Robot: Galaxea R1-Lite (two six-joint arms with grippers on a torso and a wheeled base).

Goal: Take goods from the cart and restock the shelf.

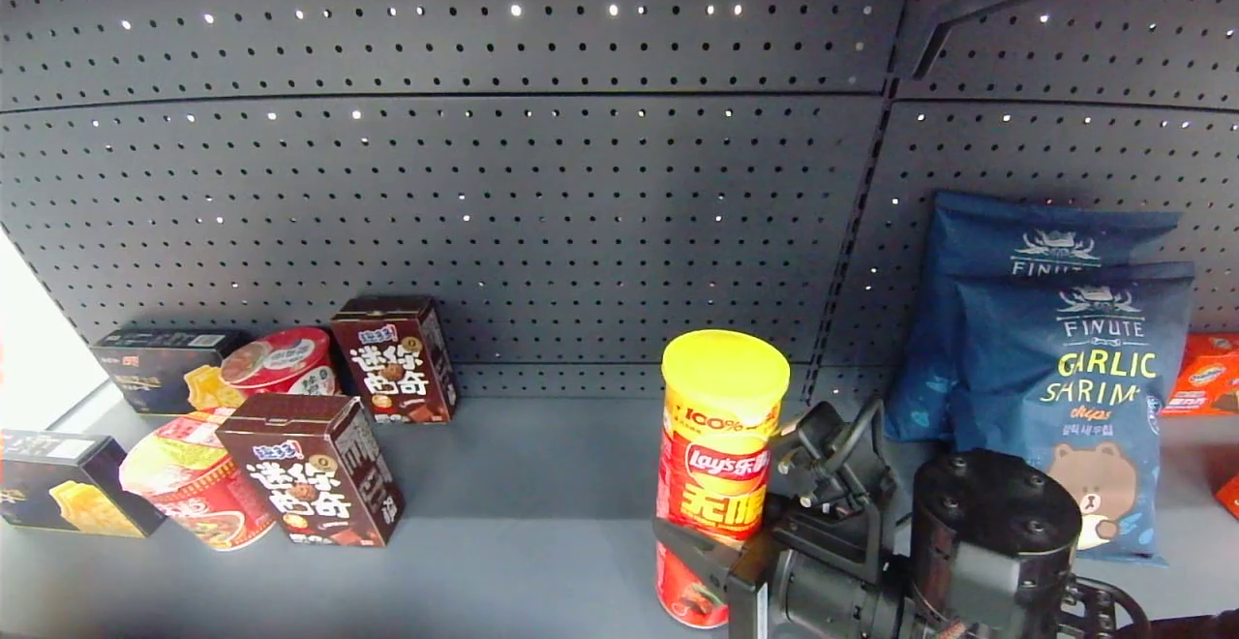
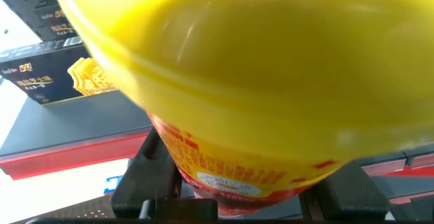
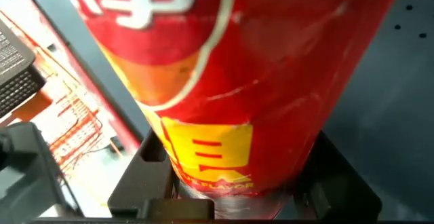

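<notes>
Right gripper (image 3: 243, 183) clamps glossy cylindrical can (image 1: 721, 426); left gripper (image 2: 244, 193) grips yellow-lidded container (image 2: 258, 61).

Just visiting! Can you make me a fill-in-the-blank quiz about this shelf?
The left gripper holds a container with a ____ lid.
The right gripper holds a chips can ____, not tilted.
Right of that can stand two ____ snack bags.
Missing: yellow; upright; blue.

1. Shelf (image 1: 542, 494) lit evenly, kinda dim; blown-out white glare far left.
2. Light pinpricks poke through pegboard (image 1: 484, 194) holes.
3. Head view bows at edges; can (image 3: 271, 61) blurry up close.
</notes>
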